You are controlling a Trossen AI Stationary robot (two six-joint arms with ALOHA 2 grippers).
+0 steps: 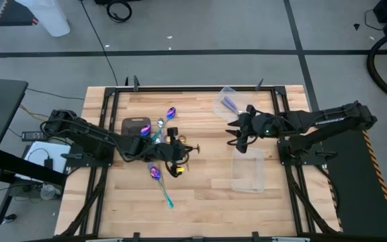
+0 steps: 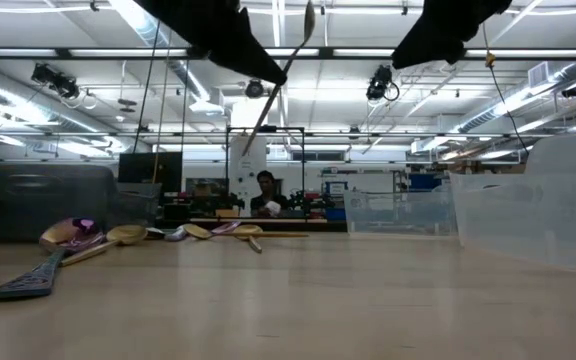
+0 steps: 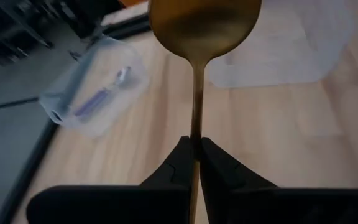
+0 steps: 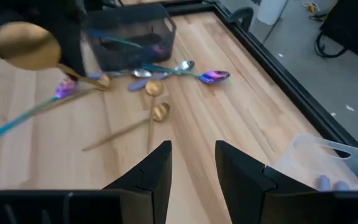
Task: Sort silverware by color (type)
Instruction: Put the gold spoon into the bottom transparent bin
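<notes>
My left gripper [image 3: 195, 146] is over the table's middle [image 1: 179, 150], shut on a gold spoon [image 3: 202, 25]. That spoon also shows raised in the low view [image 2: 290, 58]. My right gripper [image 4: 191, 163] is open and touches nothing; it hovers between the two clear containers [image 1: 238, 134]. More spoons lie flat on the wood near the dark tray [image 1: 136, 126]: gold ones [image 4: 160, 112], a silver one [image 4: 182, 65], an iridescent one [image 4: 214, 76], and a teal-handled one [image 1: 158, 178]. A lilac-handled spoon [image 3: 101, 96] lies in the far container [image 1: 228, 101]. My left gripper pinches the gold spoon's thin handle [image 3: 196, 124] between its two fingertips [image 3: 180, 155]. The handle runs across the fingers and the bowl sticks out beyond them. The spoon is lifted clear of the table and slants with its bowl [image 2: 309, 20] uppermost.
An empty clear container [image 1: 248, 171] stands on the table's near right. Black frame rails [image 1: 180, 88] edge the table. Bare wood lies between the spoon cluster and the containers. A person [image 2: 265, 190] shows far behind the table.
</notes>
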